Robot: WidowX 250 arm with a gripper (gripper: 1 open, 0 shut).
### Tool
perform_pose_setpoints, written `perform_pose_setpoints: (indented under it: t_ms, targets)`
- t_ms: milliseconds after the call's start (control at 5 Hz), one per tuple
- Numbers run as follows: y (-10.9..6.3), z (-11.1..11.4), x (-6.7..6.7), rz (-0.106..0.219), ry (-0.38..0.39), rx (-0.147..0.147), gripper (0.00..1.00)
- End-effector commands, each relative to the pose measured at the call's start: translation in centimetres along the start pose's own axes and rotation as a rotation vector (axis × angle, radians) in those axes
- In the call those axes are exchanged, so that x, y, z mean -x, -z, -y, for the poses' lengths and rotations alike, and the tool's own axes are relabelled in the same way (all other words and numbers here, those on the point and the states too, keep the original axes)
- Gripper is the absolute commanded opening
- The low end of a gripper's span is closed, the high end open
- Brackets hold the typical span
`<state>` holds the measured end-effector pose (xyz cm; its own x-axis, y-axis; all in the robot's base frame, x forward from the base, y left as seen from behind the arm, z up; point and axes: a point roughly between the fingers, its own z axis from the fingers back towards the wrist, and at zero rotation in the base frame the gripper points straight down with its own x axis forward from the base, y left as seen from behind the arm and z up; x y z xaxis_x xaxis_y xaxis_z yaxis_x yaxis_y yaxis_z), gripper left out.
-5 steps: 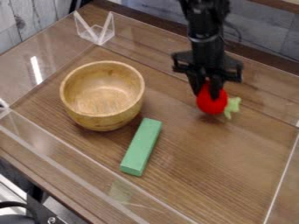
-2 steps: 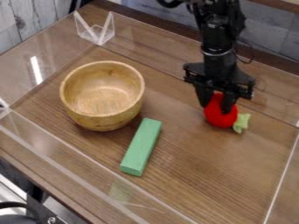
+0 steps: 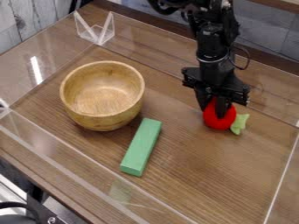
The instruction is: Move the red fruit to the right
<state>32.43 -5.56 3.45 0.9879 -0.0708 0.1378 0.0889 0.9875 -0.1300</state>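
- The small, rounded, bright red toy fruit (image 3: 219, 116) is sitting on the brown wooden table (image 3: 211, 175) at the right side, its pale green leafy end pointing right.
- The black gripper (image 3: 216, 103) is reaching down from above, its fingers pinching the red fruit's top.
- The round wooden bowl (image 3: 103, 94) is resting well apart at the left, and the flat green rectangular block (image 3: 142, 146) is lying nearer.

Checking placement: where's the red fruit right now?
In the camera view the red fruit sits on the table's right side, gripped from above by the fingers, well right of the wooden bowl and green block.
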Motion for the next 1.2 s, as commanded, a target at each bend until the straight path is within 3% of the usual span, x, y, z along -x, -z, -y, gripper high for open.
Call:
perform_pose_setpoints:
  t_ms: [0, 200, 600, 1000]
  targets:
    - [-1.3, 0.4, 0.0, 0.024, 0.040, -0.006, 1.00]
    - [-1.5, 0.7, 0.4, 0.015, 0.053, -0.007, 1.00]
    - [-4.3, 0.8, 0.7, 0.041, -0.031, -0.023, 1.00]
    - [-2.8, 2.6, -0.5, 0.070, -0.085, -0.035, 1.00]
